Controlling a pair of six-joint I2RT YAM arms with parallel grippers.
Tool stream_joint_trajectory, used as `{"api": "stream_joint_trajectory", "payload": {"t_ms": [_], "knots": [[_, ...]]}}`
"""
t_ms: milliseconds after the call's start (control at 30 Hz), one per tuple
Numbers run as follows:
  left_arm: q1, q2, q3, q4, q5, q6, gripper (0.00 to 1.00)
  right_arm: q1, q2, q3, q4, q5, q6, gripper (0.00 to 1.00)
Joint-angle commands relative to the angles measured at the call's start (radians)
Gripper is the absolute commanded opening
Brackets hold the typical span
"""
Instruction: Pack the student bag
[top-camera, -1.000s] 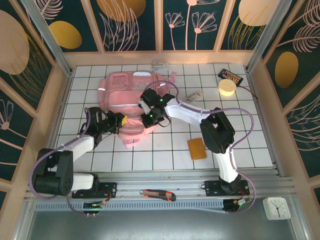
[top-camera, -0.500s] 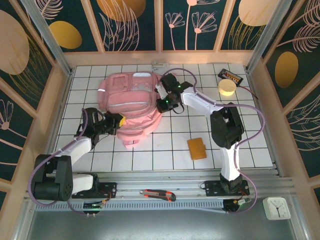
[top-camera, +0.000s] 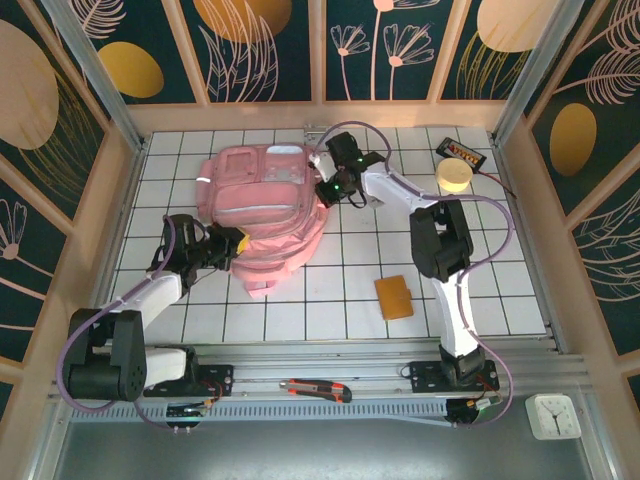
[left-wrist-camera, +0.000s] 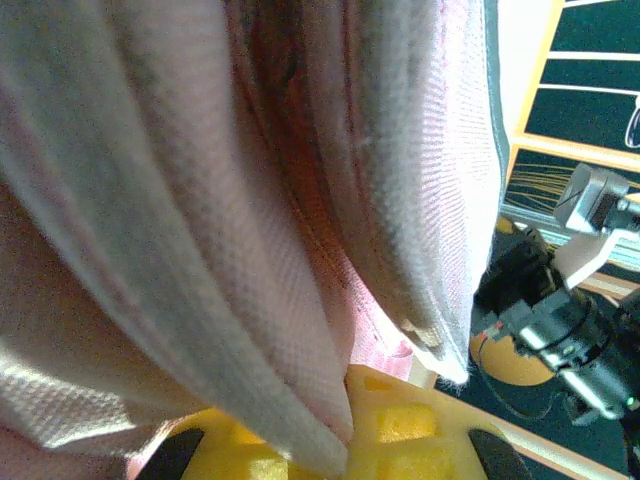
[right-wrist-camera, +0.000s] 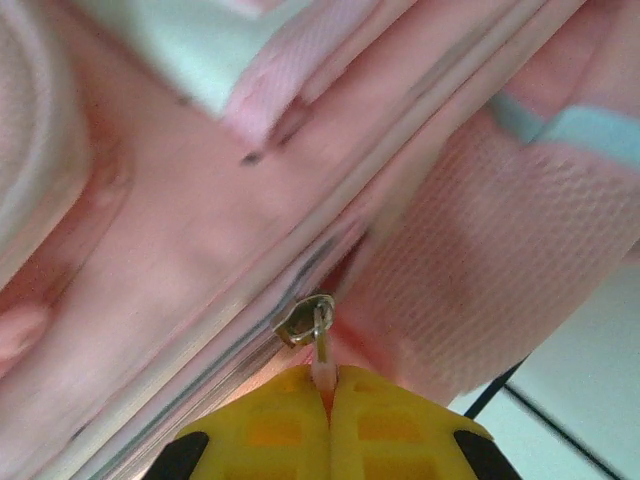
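White gridded tabletop (top-camera: 500, 290), walled by dark floral panels, carried the student bag (top-camera: 255, 195) (a large soft pink fabric backpack with pale reflective strips), which lay flat toward the far left. The left gripper (top-camera: 228, 246) was clamped fully shut on a fold of fabric at the bag's near edge. The right gripper (top-camera: 326, 190) was pinched tight on the small pink zip pull tab (right-wrist-camera: 322, 362) at the bag's far right side, just under the metal slider (right-wrist-camera: 303, 322).

The hold looked slender. The thin tab could slip from the fingertips if the pull strayed off the line of the zip track, and loose cloth beside the track might jam the slider. The left grip had only soft, bunched fabric — should that fold work free, the whole bag would likely drag across the tiles instead of the zip running.

From overhead, the layout was plain: both arms at opposite edges of the bag, with a flat tan rectangular wallet (top-camera: 394, 296) and a pale yellow round roll (top-camera: 454, 175) well apart to the right. The tab was too small to read there; the right wrist camera showed it nipped between yellow fingertips. The left wrist camera showed woven cloth folded over its yellow pads (left-wrist-camera: 400, 420).
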Motion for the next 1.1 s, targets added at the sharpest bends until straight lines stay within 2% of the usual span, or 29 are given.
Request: {"api": "stream_joint_trajectory", "payload": {"t_ms": [0,100,167,233,300,400,467,533,633,700,733,933,1067], "knots": [[0.021,0.005,0.017,-0.044,0.007,0.034,0.0,-0.092,0.05,0.122,0.044,0.073,0.0,0.0],[0.022,0.01,0.017,-0.03,0.007,0.027,0.0,-0.102,0.066,0.158,0.036,0.048,0.023,0.0],[0.022,0.017,0.023,-0.02,0.006,0.02,0.0,-0.104,0.063,0.154,0.032,0.015,0.038,0.09],[0.022,0.027,0.028,-0.004,0.011,0.012,0.0,-0.105,0.059,0.148,0.019,-0.009,0.05,0.24],[0.022,0.032,0.038,-0.005,0.011,0.013,0.0,-0.107,0.046,0.131,0.019,-0.013,0.063,0.31],[0.022,0.033,0.04,0.016,0.013,0.005,0.0,-0.119,0.022,0.118,0.008,-0.035,0.089,0.57],[0.022,0.033,0.043,0.018,0.012,0.002,0.0,-0.131,-0.004,0.106,0.009,-0.05,0.11,0.68],[0.022,0.032,0.043,0.022,0.01,-0.001,0.06,-0.141,-0.043,0.084,0.028,-0.066,0.131,0.72],[0.022,0.027,0.047,0.026,0.01,-0.001,0.23,-0.158,-0.115,0.038,0.077,-0.079,0.179,0.8],[0.022,0.027,0.052,0.026,0.013,-0.001,0.37,-0.174,-0.163,0.004,0.115,-0.091,0.226,0.9],[0.022,0.025,0.052,0.026,0.012,-0.001,0.43,-0.181,-0.189,-0.015,0.138,-0.096,0.253,0.99],[0.022,0.012,0.074,-0.008,0.017,0.025,0.67,-0.235,-0.362,-0.175,0.31,-0.065,0.459,0.99],[0.022,-0.01,0.083,-0.047,0.014,0.058,0.72,-0.333,-0.463,-0.319,0.453,-0.156,0.664,0.99]]}}
